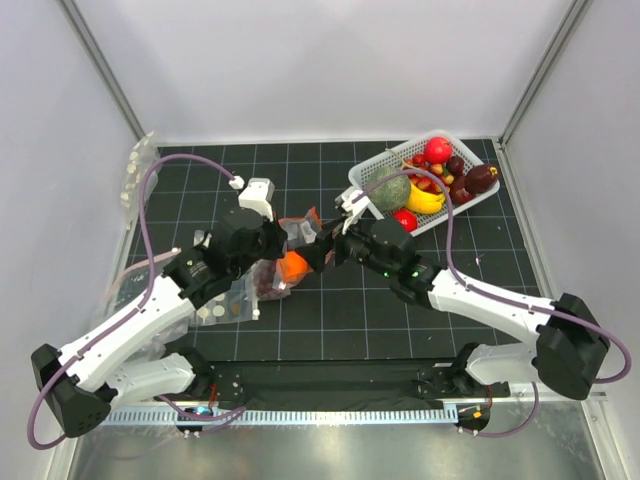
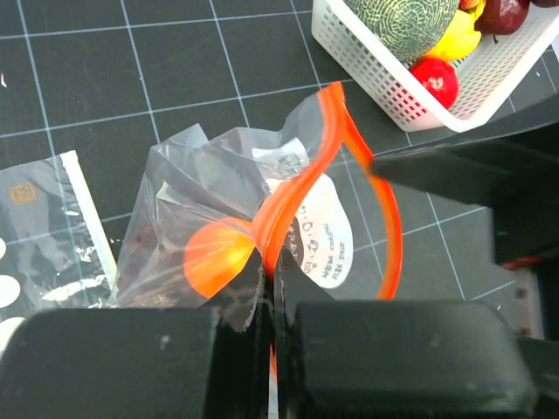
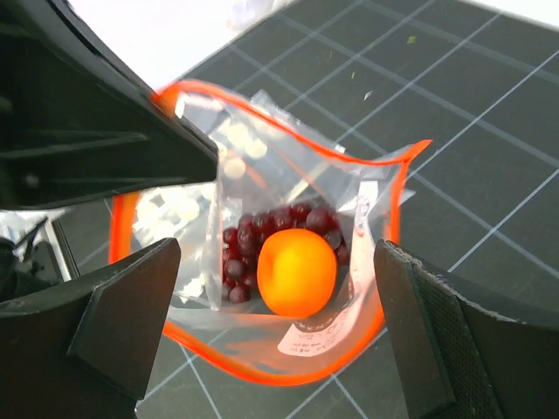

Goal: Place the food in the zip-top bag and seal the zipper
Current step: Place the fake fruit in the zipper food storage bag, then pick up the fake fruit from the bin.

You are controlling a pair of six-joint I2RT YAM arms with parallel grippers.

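The zip-top bag [image 1: 270, 278] stands with its mouth held wide. My left gripper [image 2: 272, 305] is shut on the red-orange zipper [image 2: 297, 188] at one side of the mouth. An orange ball [image 3: 297, 271] of the food lies inside the bag on a bunch of dark red grapes [image 3: 262, 231]. My right gripper [image 3: 278, 272] hangs open just above the mouth, its fingers [image 3: 131, 305] on either side of the orange ball and not touching it. Two red balls [image 1: 437, 150] [image 1: 404, 219] of the food lie in the basket.
A white basket [image 1: 372, 165] at the back right holds a green melon [image 1: 392, 190], a banana [image 1: 425, 200] and dark fruits. Clear bags of white discs [image 1: 225, 310] lie flat left of the zip-top bag, under the left arm. More such bags [image 1: 137, 165] rest at the far left wall.
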